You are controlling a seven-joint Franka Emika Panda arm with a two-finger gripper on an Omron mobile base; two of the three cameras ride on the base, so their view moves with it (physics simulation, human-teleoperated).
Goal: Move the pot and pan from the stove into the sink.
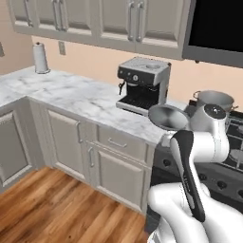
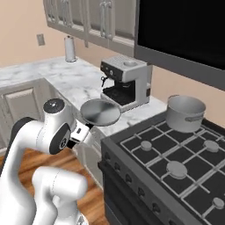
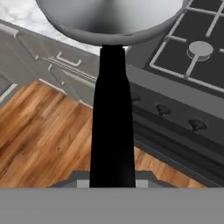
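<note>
The stove (image 2: 176, 162) takes up the right side of the room, its black grates bare except for the pot (image 2: 186, 112), which stands upright on the far back burner, near the wall. To its left runs the white marble desk (image 1: 71, 92) with a coffee machine (image 1: 142, 83) on it and a paper towel roll (image 1: 41, 58) well off in the far corner; from where I stand I can see no sink, so it must lie somewhere beyond these views. The pan (image 2: 100, 110) is up in the air, off the stove, hanging over the desk edge just in front of the coffee machine. The hand (image 2: 80, 133) is clamped narrow on the pan's long black handle (image 3: 112, 118), gripping it near the far end, away from the bowl. That looks to me like the carry stage, with the pot's turn yet to come. A grip so far out on the handle gives the bowl a lot of leverage, so I would keep the wrist level and travel slowly, give the coffee machine a wide berth, and lower the pan right into the basin before letting go.
</note>
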